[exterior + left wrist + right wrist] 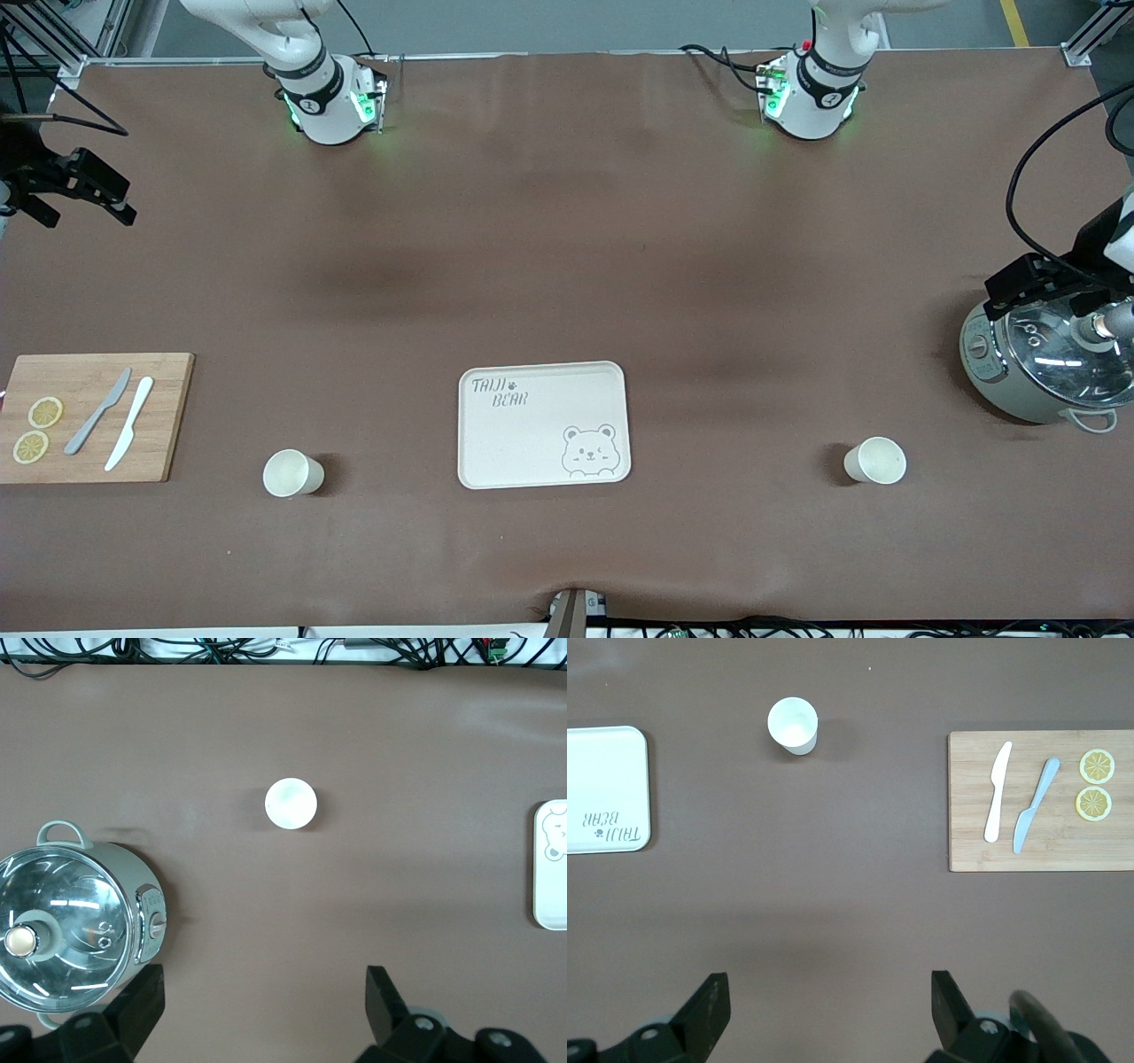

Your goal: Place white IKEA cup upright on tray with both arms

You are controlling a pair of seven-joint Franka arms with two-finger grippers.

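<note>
The cream tray [532, 443] with "TAIJI BEAR" lettering lies in the middle of the table near the front camera; part of it shows in the left wrist view [551, 895] and in the right wrist view [607, 771]. One white cup [292, 473] stands upright beside the tray toward the right arm's end [793, 725]. A second white cup [875, 461] stands upright toward the left arm's end [291, 804]. My left gripper [1032, 285] [266, 1001] is open and empty, up over the pot's edge. My right gripper [81, 197] [830, 1001] is open and empty, up over bare table.
A wooden cutting board [159, 416] with two knives and two lemon slices lies at the right arm's end. A grey pot with a glass lid [1041, 363] stands at the left arm's end. Cables run along the table's front edge.
</note>
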